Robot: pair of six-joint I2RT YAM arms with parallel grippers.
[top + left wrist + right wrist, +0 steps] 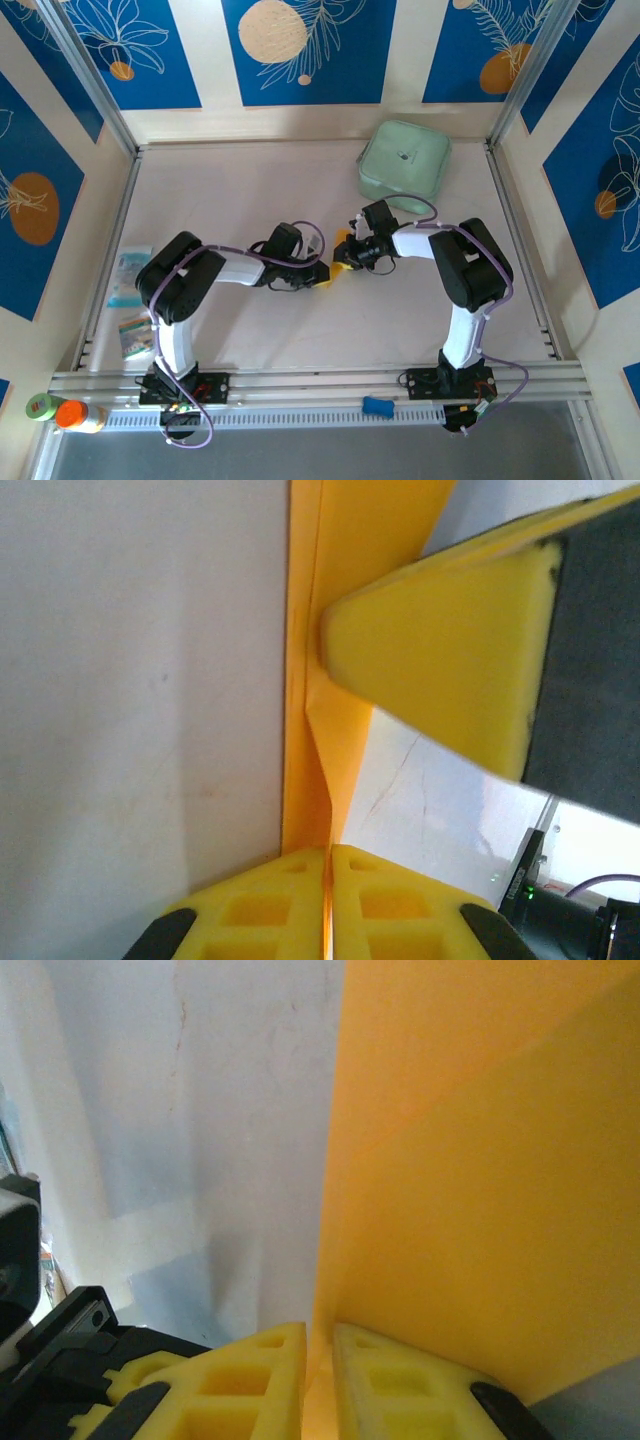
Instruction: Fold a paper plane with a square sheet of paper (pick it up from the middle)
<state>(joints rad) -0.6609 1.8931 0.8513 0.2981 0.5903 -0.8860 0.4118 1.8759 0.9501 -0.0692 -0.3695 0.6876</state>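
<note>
The sheet of paper (305, 760) is orange-yellow and folded into a narrow creased strip, held above the table's middle (341, 240). My left gripper (330, 852) is shut on one end of it, with the paper's edge pinched between the yellow pads. In the top view the left gripper (322, 273) and the right gripper (346, 259) meet tip to tip. My right gripper (320, 1330) is shut on the paper (480, 1180), whose broad flat side rises to the right of its fingers. One right finger (440, 660) shows in the left wrist view, pressed against the fold.
A mint-green rounded-square case (404, 160) sits at the back right. Small printed packets (130, 276) lie at the left edge. A blue piece (378, 406) rests on the front rail, and an orange cap (70, 412) sits at the near left corner.
</note>
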